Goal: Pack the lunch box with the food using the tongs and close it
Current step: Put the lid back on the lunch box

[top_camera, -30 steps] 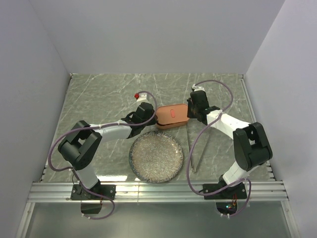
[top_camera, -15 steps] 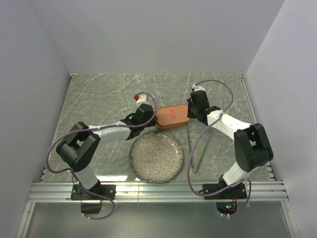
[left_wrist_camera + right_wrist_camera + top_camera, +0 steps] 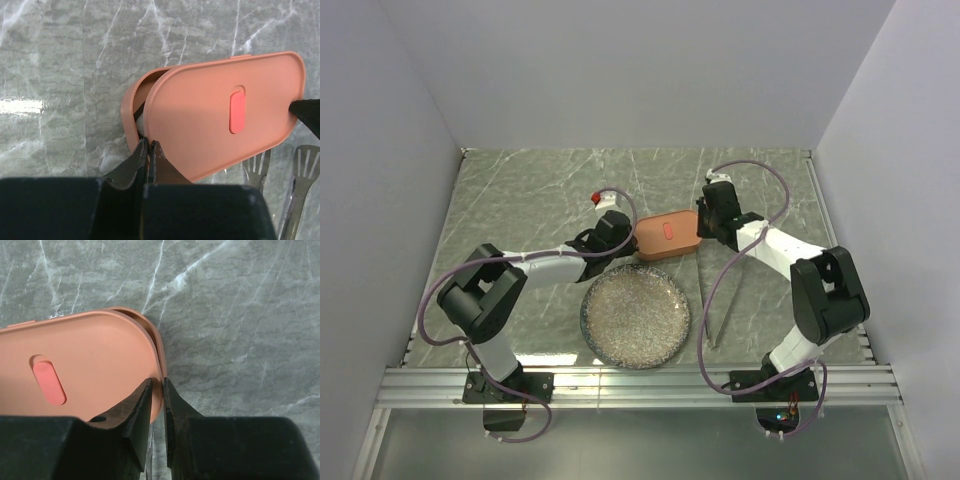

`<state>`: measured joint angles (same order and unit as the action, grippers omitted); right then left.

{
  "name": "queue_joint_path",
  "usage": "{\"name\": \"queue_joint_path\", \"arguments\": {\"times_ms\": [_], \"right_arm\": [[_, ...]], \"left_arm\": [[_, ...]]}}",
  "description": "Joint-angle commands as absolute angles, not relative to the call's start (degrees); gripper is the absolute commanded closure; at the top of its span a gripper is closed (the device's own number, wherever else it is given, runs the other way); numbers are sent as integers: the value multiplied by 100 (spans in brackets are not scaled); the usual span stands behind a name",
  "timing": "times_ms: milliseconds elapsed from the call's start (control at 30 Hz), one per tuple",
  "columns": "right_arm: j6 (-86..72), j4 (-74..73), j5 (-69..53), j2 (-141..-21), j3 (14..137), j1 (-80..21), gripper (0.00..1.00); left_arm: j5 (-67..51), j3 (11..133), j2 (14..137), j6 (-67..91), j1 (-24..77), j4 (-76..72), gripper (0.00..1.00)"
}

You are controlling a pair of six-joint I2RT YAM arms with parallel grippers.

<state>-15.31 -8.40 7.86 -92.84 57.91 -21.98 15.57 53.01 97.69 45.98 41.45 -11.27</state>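
Pale, plain walls [image 3: 620, 70] close in the scene on three sides. The worktop [image 3: 520, 200] is grey-green marble veined with white.

A round speckled plate [image 3: 636, 316] sits near the front, between the two arms. Just behind it lies the box [image 3: 667, 236], at mid-worktop. Its long axis runs left to right, with the right end turned slightly toward the back wall. The lid [image 3: 220, 125] lies on top but askew. In the left wrist view the tray's rounded left end shows beyond the lid's edge, and the long red mark [image 3: 237, 110] runs across the lid's width.

The tongs [image 3: 720, 300] lie on the worktop right of the plate, apart from both tools. Their long axis runs front to back, and their slotted ends point at the box, stopping just beside its near side.

The left tool [image 3: 148, 150] is at the box's left end. Its fingers are pressed together, with their tips against the rim under the lid; whether they pinch anything cannot be told. The right tool [image 3: 157, 390] is at the right end, closed to a narrow slit over the lid's rounded edge.
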Motion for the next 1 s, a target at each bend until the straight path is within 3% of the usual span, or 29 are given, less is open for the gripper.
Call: {"name": "queue_joint_path", "arguments": {"times_ms": [0, 967], "right_arm": [[-1521, -615, 589, -9343, 6100, -2294, 78], [-1512, -773, 668, -9589, 6170, -2382, 78]], "left_arm": [[1353, 5502, 9826, 4597, 4289, -1362, 100], [1397, 5555, 9906, 4526, 4228, -1292, 100]]}}
